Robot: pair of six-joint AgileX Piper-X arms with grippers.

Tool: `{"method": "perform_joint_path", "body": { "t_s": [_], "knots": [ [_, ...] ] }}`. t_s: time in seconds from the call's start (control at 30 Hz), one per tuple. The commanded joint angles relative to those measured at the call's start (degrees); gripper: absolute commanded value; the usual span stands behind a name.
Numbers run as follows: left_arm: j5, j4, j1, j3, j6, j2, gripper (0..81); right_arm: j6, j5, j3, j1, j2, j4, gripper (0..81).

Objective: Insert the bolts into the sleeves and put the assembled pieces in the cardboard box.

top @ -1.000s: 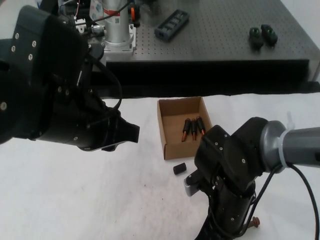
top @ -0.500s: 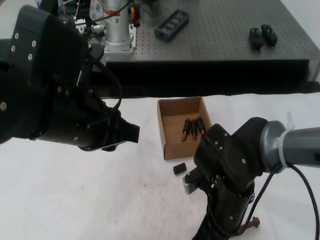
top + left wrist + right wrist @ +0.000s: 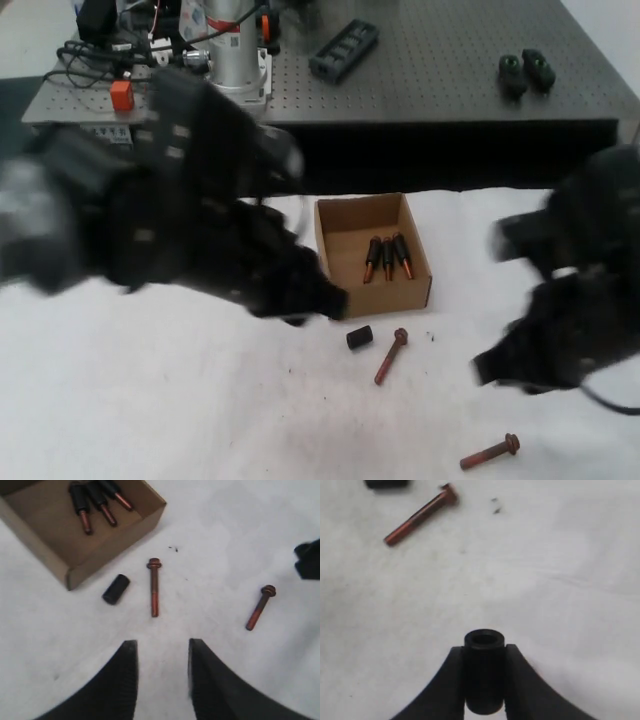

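High view, arms: the left arm [image 3: 190, 230] had been swung in from the near left toward the box corner, and the right arm [image 3: 575, 320] had been pulled off the middle of the cloth and out to the right. Both were caught mid-motion.
High view, uncovered: a copper-coloured flanged bolt [image 3: 391, 355], hidden under the right arm half a second earlier, was exposed just beside the loose black cylindrical sleeve [image 3: 359, 337]. A second copper bolt [image 3: 490, 452] was left nearer the camera, well apart.
High view, box: the open brown cardboard box [image 3: 385, 298] had not been shifted, and three assembled pieces [image 3: 386, 258] were lying in it.
Left wrist view, fingers: the left gripper [image 3: 161, 645] was held well open with nothing in it, above the white cloth [image 3: 225, 525] near the flanged bolt's threaded end.
Left wrist view, layout: the loose sleeve was seen just outside the box wall. The flanged bolt lay beside it, not touching.
Right wrist view, fingers: the right gripper [image 3: 484, 652] was clamped on a short black held sleeve [image 3: 484, 680], open bore facing toward the camera, above the cloth.
Meaning: one sleeve was judged taken up. The left arm was judged sent for the flanged bolt, for insertion between the two grippers. Two bolts and two sleeves were still unassembled.
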Motion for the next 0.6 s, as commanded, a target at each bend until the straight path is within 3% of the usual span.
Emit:
{"method": "perform_joint_path", "body": {
  "t_s": [0.0,0.1,0.23,0.4,0.57],
  "knots": [
    [-0.8,-1.2,-3.7,-5.2,3.1,6.9,24.9,0.5,-1.0,1.2,-2.8,-4.1,1.8,3.9],
    [-5.5,4.1,-5.8,-15.0,5.5,16.5,24.9,0.5,-3.6,2.6,-6.6,-8.4,3.9,3.9],
    [-5.7,14.6,-6.0,-29.3,6.3,27.9,24.9,0.5,-4.6,3.2,-9.4,-11.0,5.3,3.9],
    [-5.7,21.9,-6.2,-42.7,6.3,39.2,24.9,0.2,-5.3,3.2,-10.0,-11.1,5.1,3.9],
    [-5.7,24.9,-6.3,-48.0,6.7,44.2,24.9,0.2,-5.3,3.2,-10.0,-11.1,5.1,3.9]
  ]
}}
